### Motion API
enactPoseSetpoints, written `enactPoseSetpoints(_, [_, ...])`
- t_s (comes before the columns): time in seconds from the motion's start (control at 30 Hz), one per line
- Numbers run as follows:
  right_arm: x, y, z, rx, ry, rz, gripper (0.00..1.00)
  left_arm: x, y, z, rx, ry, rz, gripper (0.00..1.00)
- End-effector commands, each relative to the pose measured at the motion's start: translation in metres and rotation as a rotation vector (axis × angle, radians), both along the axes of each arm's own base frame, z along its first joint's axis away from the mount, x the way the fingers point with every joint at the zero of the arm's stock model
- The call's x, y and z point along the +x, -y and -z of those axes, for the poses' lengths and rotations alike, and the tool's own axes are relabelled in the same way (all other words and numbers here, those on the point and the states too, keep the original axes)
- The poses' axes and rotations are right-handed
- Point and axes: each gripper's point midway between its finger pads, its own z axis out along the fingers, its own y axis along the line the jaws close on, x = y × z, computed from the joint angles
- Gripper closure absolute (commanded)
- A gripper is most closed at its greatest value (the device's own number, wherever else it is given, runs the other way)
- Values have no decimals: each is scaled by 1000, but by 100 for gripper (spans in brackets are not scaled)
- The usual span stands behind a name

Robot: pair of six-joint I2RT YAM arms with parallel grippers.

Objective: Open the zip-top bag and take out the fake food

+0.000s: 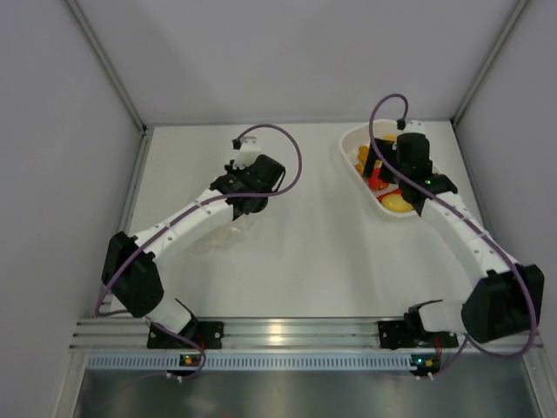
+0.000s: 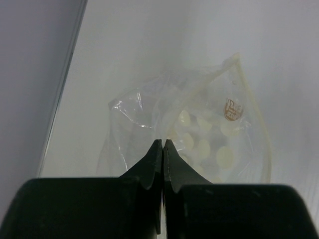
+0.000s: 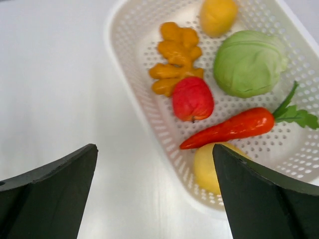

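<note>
The clear zip-top bag (image 2: 199,134) with white dots hangs crumpled from my left gripper (image 2: 163,141), whose jaws are shut on its film. From above, the bag (image 1: 237,233) sits just below that gripper (image 1: 246,213), left of centre. The fake food lies in a white perforated basket (image 3: 169,149): a yellow lemon (image 3: 207,169), a red carrot (image 3: 234,127), a red ball (image 3: 193,98), a pale-green ball (image 3: 249,62), an orange lumpy piece (image 3: 175,57) and an orange ball (image 3: 218,16). My right gripper (image 3: 154,147) is wide open and holds nothing; it hovers over the basket's left side.
The basket (image 1: 352,152) stands at the back right, close to the right wall. Grey walls enclose the white table on the left, back and right. A metal rail (image 1: 278,335) with both arm bases runs along the near edge.
</note>
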Motion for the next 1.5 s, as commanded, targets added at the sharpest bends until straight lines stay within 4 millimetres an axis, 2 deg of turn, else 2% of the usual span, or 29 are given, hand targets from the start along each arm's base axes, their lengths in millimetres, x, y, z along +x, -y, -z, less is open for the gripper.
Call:
enactPoseSetpoints(0.0, [-47, -40, -32, 187, 109, -225, 1, 13, 27, -14, -85, 27, 37, 96])
enactPoseSetpoints(0.03, [-56, -43, -36, 216, 137, -248, 1, 15, 32, -21, -105, 41, 43, 92])
enactPoseSetpoints(0.07, [-69, -47, -28, 242, 129, -279, 1, 15, 36, -23, -108, 43, 55, 86])
enactPoseSetpoints(0.1, [-80, -45, -43, 254, 176, -285, 1, 14, 36, -28, -111, 58, 52, 79])
enactPoseSetpoints(0.13, [-87, -43, -45, 254, 181, -288, 1, 13, 38, -33, -123, 69, 55, 60])
enactPoseSetpoints(0.23, [-110, -35, -56, 223, 196, -299, 1, 6, 35, -52, -178, 116, 56, 25])
enactPoseSetpoints(0.3, [-125, -29, -65, 199, 208, -307, 0, 0, 30, -68, -212, 148, 62, 11])
enactPoseSetpoints(0.37, [-132, -19, -76, 172, 232, -282, 1, -5, 28, -77, -239, 163, 74, 3])
enactPoseSetpoints(0.4, [-139, -15, -83, 164, 252, -275, 1, -11, 23, -86, -262, 183, 80, 2])
enactPoseSetpoints(0.47, [-151, -5, -88, 135, 251, -251, 1, -20, 19, -91, -292, 192, 92, 2])
enactPoseSetpoints(0.5, [-155, -1, -91, 126, 254, -238, 1, -28, 12, -104, -326, 222, 99, 2])
enactPoseSetpoints(0.57, [-168, 13, -98, 85, 263, -197, 1, -39, 1, -102, -342, 233, 93, 2])
enactPoseSetpoints(0.63, [-181, 27, -105, 54, 280, -151, 1, -55, -14, -107, -368, 265, 92, 1])
enactPoseSetpoints(0.67, [-187, 33, -110, 39, 300, -140, 1, -66, -25, -117, -400, 300, 95, 2])
enactPoseSetpoints(0.73, [-195, 41, -114, 23, 314, -116, 1, -78, -35, -112, -402, 306, 106, 1])
enactPoseSetpoints(0.77, [-201, 43, -114, 16, 312, -117, 1, -89, -45, -122, -431, 342, 115, 2])
enactPoseSetpoints(0.83, [-210, 47, -122, 12, 347, -112, 1, -100, -50, -117, -436, 340, 153, 1])
enactPoseSetpoints(0.87, [-215, 49, -123, 3, 355, -114, 0, -111, -59, -126, -465, 377, 165, 1])
enactPoseSetpoints(0.93, [-224, 57, -132, -12, 388, -90, 1, -121, -64, -127, -472, 388, 201, 1])
enactPoseSetpoints(1.07, [-238, 70, -139, -46, 410, -55, 1, -143, -89, -131, -472, 451, 215, 1])
enactPoseSetpoints(1.17, [-244, 78, -139, -57, 422, -23, 1, -152, -107, -134, -439, 493, 190, 1])
enactPoseSetpoints(1.23, [-242, 77, -136, -60, 429, -27, 1, -154, -111, -132, -441, 506, 180, 1])
enactPoseSetpoints(1.33, [-235, 74, -131, -50, 429, -30, 1, -151, -111, -131, -454, 520, 163, 1])
enactPoseSetpoints(1.47, [-225, 68, -123, -35, 438, -40, 1, -144, -100, -129, -457, 505, 199, 1])
